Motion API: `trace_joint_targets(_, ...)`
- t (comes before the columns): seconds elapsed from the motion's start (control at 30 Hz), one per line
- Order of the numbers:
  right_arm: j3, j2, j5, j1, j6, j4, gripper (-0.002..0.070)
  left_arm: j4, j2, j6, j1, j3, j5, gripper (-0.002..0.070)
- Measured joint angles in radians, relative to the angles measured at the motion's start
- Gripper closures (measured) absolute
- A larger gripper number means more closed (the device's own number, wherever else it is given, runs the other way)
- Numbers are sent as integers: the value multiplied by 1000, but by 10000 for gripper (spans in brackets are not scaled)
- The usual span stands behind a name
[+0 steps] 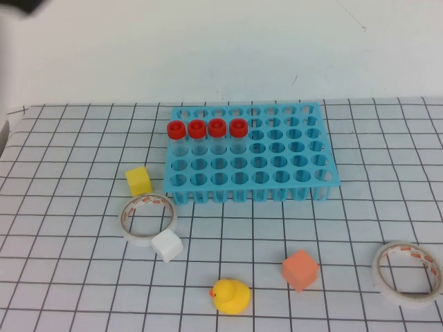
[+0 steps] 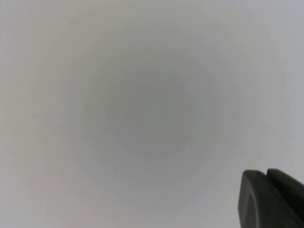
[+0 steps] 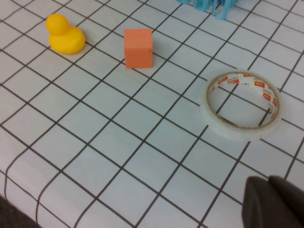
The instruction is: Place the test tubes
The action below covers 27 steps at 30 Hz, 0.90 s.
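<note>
High view: 4 red-capped test tubes [image 1: 208,128] stood side by side in the blue rack [image 1: 291,166], upper centre of the frame, towards its left end. No loose tube showed. A dark blur in the upper left corner was probably the left arm [image 1: 19,5]. My worry: an arm swinging back low could clip the caps or shove the rack (a yellow cube [image 1: 138,180] and a tape roll [image 1: 145,240] crowded its front left corner).

Left wrist view: the left gripper [image 2: 266,183] was pressed together, empty, facing blank grey.

Right wrist view: the right gripper [image 3: 268,190] was pressed together, empty, above the table near a second tape roll [image 3: 237,133], touching nothing.
</note>
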Motion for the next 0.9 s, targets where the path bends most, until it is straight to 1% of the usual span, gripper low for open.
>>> trace_joint_targets(0.13,0,0,0,0,0,0,678,0,-131,0,0,91,1,675)
trace_joint_targets(0.23,0,0,0,0,0,0,678,0,-213,0,0,200,-47,675)
trace_joint_targets(0.33,0,0,-1,0,0,0,678,-31,-265,-29,0,336,-253,676)
trace_joint_targets(0.4,0,0,-1,0,0,0,678,-63,-278,-85,0,430,-390,675)
trace_joint_targets(0.5,0,0,-1,0,0,0,678,-90,-284,-140,0,549,-465,675)
trace_joint_targets(0.6,0,0,-1,0,0,0,678,-93,-288,-163,0,640,-418,675)
trace_joint_targets(0.9,0,0,-1,0,0,0,678,-96,-288,-154,0,908,-16,676)
